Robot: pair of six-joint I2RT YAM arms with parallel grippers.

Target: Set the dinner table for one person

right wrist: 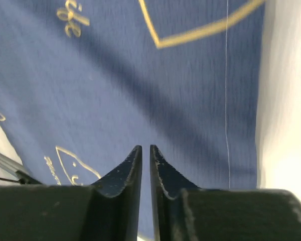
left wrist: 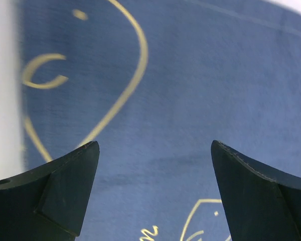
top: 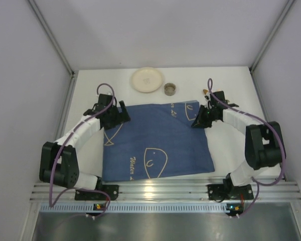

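The white dinner table (top: 238,83) carries a blue cloth (top: 155,138) with cream fish outlines, spread flat in the middle. My left gripper (top: 123,114) hovers over the cloth's far left corner; in the left wrist view (left wrist: 154,146) its jaws stand wide apart and empty above the cloth (left wrist: 200,75). My right gripper (top: 197,122) is over the cloth's far right corner; in the right wrist view (right wrist: 145,148) its jaws are closed to a thin slit with nothing between them, above the cloth (right wrist: 115,75) near its right edge.
A cream plate (top: 147,79) and a small round cup (top: 170,89) sit at the far side of the table. A small gold-tipped item (top: 205,91) lies behind the right wrist. The ribbed aluminium rail (top: 160,188) runs along the near edge. Grey walls enclose the table.
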